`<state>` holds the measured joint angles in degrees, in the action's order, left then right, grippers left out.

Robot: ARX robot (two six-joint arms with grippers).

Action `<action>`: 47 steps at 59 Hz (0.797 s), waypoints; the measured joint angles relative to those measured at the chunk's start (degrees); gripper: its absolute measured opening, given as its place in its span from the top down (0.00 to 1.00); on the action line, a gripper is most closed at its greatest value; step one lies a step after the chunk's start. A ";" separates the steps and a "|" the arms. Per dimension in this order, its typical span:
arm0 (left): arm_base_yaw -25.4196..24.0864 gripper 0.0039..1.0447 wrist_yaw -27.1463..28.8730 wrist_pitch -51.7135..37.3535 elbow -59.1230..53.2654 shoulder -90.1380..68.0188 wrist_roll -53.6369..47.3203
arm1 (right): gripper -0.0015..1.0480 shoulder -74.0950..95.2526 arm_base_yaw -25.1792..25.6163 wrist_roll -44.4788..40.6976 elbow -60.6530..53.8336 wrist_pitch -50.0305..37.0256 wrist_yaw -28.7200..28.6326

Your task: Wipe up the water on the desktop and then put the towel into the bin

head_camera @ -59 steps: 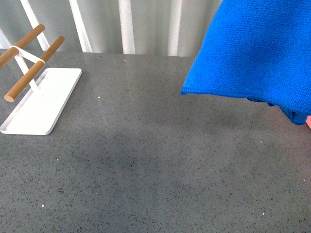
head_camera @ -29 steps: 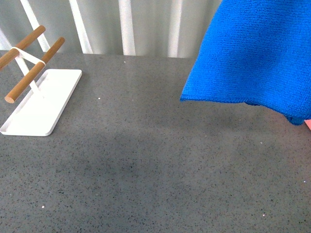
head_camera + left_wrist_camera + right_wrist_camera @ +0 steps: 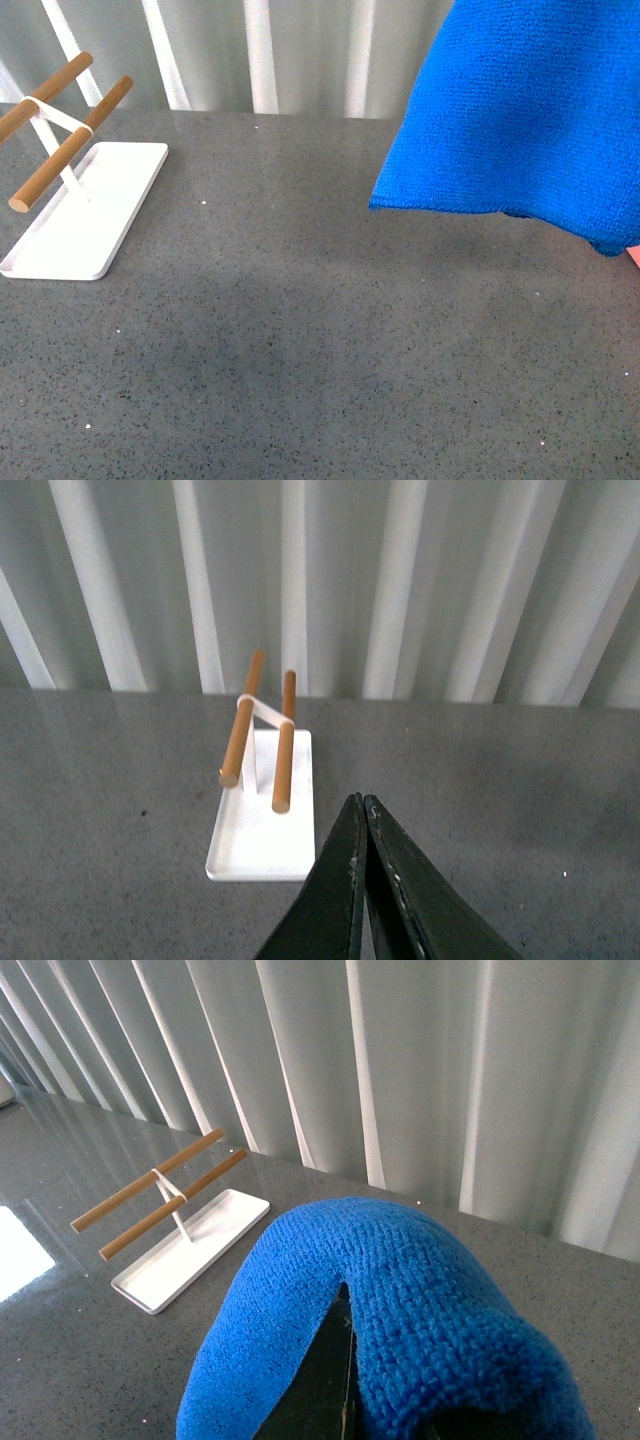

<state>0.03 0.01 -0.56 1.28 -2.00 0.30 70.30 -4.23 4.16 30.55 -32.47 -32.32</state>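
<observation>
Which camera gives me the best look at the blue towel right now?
The front view: the towel hangs wide above the desktop, lower edge clear. The right wrist view shows only a bunched fold over the right gripper; the left wrist view shows none of it.

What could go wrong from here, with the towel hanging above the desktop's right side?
1. The towel wraps over the right gripper's fingers, so on release the plush cloth may cling instead of dropping.
2. Only a pink sliver of the bin shows at the front view's right edge, and the towel hangs wide; a corner could catch the rim or land on the desktop.
</observation>
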 joint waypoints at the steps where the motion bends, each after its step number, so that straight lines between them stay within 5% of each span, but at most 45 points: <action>1: 0.00 0.97 0.00 0.11 0.00 0.48 0.00 | 0.97 0.02 0.00 0.00 0.00 0.00 0.11; 14: 0.00 0.96 -0.02 0.44 0.00 1.77 0.04 | 0.97 1.60 -1.18 0.15 0.02 0.46 2.43; 28: 0.00 0.56 -0.02 0.44 0.00 1.77 -0.02 | 0.97 12.70 -5.57 4.28 2.69 5.99 14.53; 47: 0.00 0.05 0.00 0.44 0.00 1.77 -0.04 | 0.97 31.26 -11.74 12.26 6.88 6.62 20.87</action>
<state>0.03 0.01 -0.12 1.28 -0.23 0.25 101.56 -15.97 16.43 37.43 -25.85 -11.44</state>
